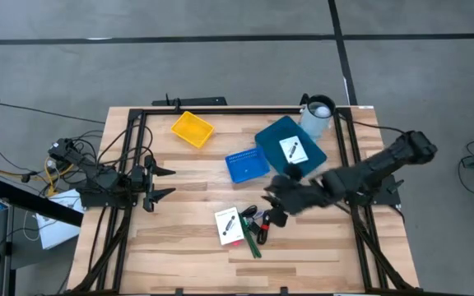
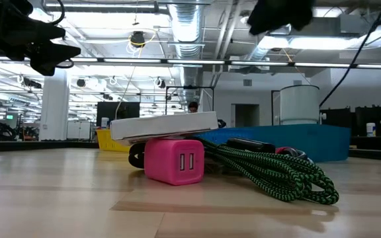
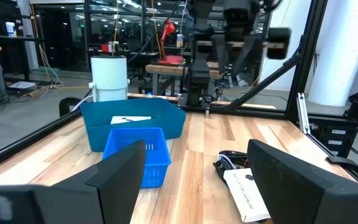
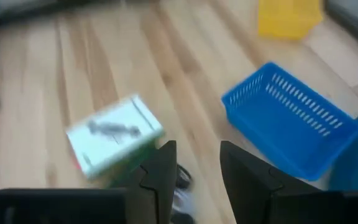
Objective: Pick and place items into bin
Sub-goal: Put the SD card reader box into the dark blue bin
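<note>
Two open, empty claws: right claw [image 1: 275, 200] above the card [image 1: 228, 225] and cord [image 1: 252, 240], left claw [image 1: 165, 182] idle apart.

Card: a white card [image 2: 167, 123] is seen resting flat atop a pink charger block [image 2: 174, 160].
Cord: a black-and-green cord [image 2: 273, 173] is piled just beside the block.
Background: a blue bin [image 2: 309, 142] is visible behind.

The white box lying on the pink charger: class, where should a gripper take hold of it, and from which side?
Grip the white box across its two long edges, coming straight down from above. It lies flat, propped on the pink charger, with its broad face up and its sides exposed.
</note>
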### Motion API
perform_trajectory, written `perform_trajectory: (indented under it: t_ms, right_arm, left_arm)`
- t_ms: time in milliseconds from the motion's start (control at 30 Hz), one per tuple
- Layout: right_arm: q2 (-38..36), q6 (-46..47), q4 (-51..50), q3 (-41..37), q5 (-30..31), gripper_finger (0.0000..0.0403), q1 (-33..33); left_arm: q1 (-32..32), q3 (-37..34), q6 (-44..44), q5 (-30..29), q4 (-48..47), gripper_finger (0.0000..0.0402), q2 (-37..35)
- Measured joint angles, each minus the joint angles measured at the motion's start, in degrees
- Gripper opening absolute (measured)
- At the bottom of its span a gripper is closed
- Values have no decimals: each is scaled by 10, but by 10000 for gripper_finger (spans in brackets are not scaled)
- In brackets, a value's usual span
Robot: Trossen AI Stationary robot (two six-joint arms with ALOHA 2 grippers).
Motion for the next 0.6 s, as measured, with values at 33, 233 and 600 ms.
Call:
perform_trajectory:
  t_ms: [33, 233, 600]
  right_arm:
    - [-8, 33, 28, -17, 29, 118, 19]
    - [-20, 194, 183, -103, 84, 118, 92]
    - [101, 339, 430, -159, 94, 118, 154]
  left_arm:
    - [0, 0, 0, 0, 0, 272, 0]
    - [0, 0, 0, 0, 0, 272, 0]
    - [0, 0, 0, 0, 0, 272, 0]
